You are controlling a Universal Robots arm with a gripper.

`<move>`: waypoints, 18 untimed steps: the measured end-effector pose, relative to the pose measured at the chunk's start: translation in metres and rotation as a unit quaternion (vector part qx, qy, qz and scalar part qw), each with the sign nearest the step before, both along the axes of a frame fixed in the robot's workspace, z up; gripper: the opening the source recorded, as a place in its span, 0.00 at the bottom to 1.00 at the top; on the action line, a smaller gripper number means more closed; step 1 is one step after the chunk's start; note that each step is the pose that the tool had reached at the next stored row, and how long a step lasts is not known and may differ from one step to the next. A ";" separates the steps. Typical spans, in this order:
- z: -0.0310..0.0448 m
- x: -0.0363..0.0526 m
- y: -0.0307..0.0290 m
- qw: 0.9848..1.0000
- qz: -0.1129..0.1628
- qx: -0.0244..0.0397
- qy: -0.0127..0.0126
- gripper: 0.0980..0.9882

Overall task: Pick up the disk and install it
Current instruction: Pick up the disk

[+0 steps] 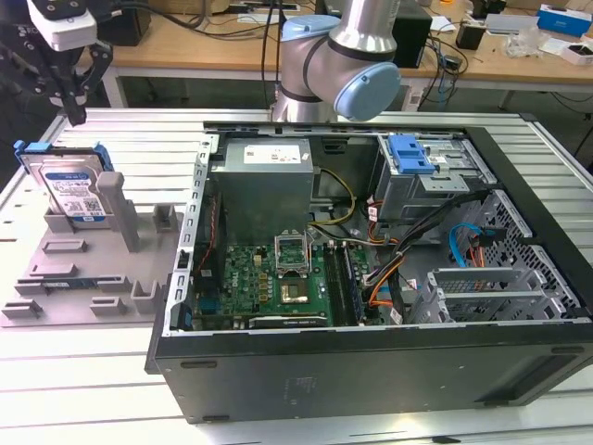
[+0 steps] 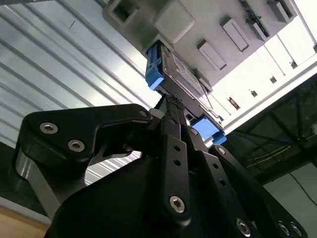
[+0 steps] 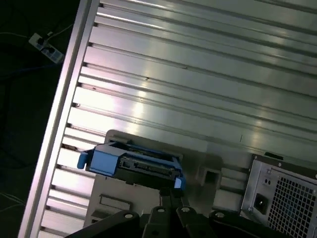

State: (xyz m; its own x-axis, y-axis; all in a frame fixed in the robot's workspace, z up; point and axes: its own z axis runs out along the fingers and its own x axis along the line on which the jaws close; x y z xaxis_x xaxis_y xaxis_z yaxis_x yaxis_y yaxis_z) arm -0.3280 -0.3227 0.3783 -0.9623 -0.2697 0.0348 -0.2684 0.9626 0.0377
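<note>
The disk [image 1: 72, 185], a silver drive with a white-and-blue label in a bright blue bracket, leans tilted in a grey holder [image 1: 83, 273] at the exterior view's left. My gripper [image 1: 72, 109] hangs above the disk's far end, apart from it, with its dark fingers together and nothing between them. In the second wrist view the fingertips of the gripper [image 2: 172, 101] point at the disk [image 2: 171, 69] between its blue corners. The first wrist view has the disk [image 3: 133, 161] end-on just beyond the gripper [image 3: 168, 197].
An open computer case [image 1: 371, 362] lies on the ribbed metal table [image 1: 139, 130] to the holder's right. Inside it are a motherboard [image 1: 278, 278], a power supply [image 1: 264, 181], a drive cage with a blue latch [image 1: 410, 153] and a curved blue cable [image 1: 456, 243]. The arm's body [image 1: 338, 65] stands behind the case.
</note>
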 end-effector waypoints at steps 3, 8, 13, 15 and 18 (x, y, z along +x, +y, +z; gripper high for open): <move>-0.0001 0.0000 0.0000 0.999 0.037 0.000 0.000 0.01; -0.0005 0.0000 0.0000 0.994 0.111 0.000 0.000 0.01; -0.0008 0.0000 0.0000 0.985 0.170 0.000 -0.001 0.01; -0.0009 0.0000 0.0000 0.982 0.190 0.000 -0.001 0.01; -0.0010 0.0000 0.0000 0.976 0.216 0.000 -0.001 0.01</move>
